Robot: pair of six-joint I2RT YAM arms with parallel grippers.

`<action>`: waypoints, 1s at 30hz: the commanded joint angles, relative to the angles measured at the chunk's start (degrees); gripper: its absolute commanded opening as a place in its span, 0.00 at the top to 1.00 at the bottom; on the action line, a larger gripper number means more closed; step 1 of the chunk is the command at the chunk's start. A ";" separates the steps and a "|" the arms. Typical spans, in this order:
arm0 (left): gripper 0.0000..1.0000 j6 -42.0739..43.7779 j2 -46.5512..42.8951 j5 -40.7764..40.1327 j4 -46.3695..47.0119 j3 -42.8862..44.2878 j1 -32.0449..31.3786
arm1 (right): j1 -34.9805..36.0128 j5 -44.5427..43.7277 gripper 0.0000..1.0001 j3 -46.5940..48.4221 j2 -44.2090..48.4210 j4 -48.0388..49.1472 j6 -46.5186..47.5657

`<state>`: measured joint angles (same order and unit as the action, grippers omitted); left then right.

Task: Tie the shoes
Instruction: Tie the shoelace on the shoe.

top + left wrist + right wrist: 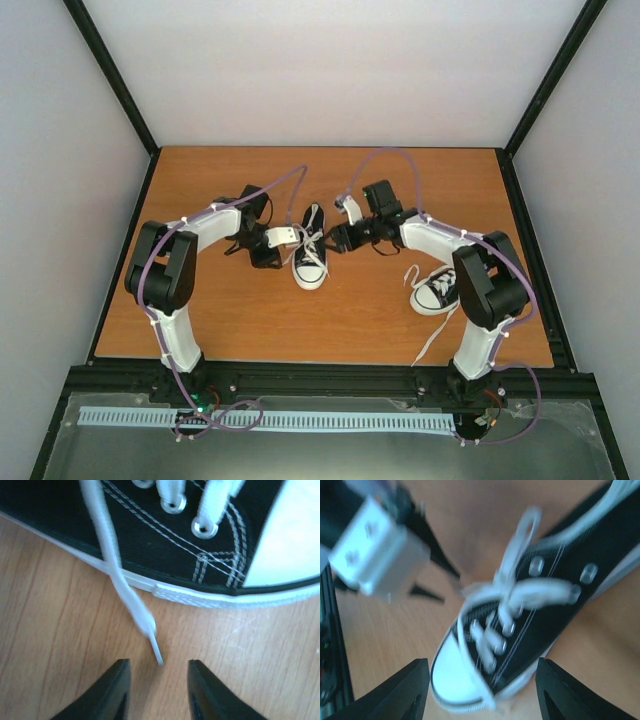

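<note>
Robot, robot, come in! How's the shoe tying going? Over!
Left gripper open, lace end loose before it. Right gripper open over middle shoe. Second shoe off right, laces trailing. Nothing blocking.

The left claw (pixel 296 239) and right claw (pixel 332 240) flank one sneaker (pixel 311 262); the other sneaker (pixel 436 291) lies apart.

Left arm (pixel 178 335), right arm (pixel 478 345): white links, black joints, purple cables; black end effector fingers (pixel 110 695).

You see the whole table (pixel 250 325) from above and behind the arms. Both wrist views face the middle shoe (pixel 311 262): the left very close at its side, the right farther back.
</note>
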<state>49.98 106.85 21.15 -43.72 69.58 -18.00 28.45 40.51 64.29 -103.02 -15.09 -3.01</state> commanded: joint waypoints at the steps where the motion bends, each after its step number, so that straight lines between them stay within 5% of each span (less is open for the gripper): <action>1: 0.58 3.20 -2.13 2.25 -2.12 0.59 0.33 | -0.70 -2.83 0.39 5.34 -3.20 7.16 -7.04; 5: 0.40 5.06 -6.59 1.89 -2.23 1.18 0.33 | -1.07 -2.24 0.40 7.38 -8.13 9.90 -12.52; 14: 0.41 -4.05 -7.62 4.99 6.90 6.61 -4.80 | -0.87 0.18 0.42 9.41 -13.14 13.04 -16.24; 30: 0.45 -4.81 0.30 -3.09 13.86 9.42 -9.64 | -0.94 1.18 0.96 9.94 -14.48 13.25 -15.67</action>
<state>44.97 105.97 19.59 -32.51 76.69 -26.79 27.62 41.17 72.53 -116.40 -3.03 -18.98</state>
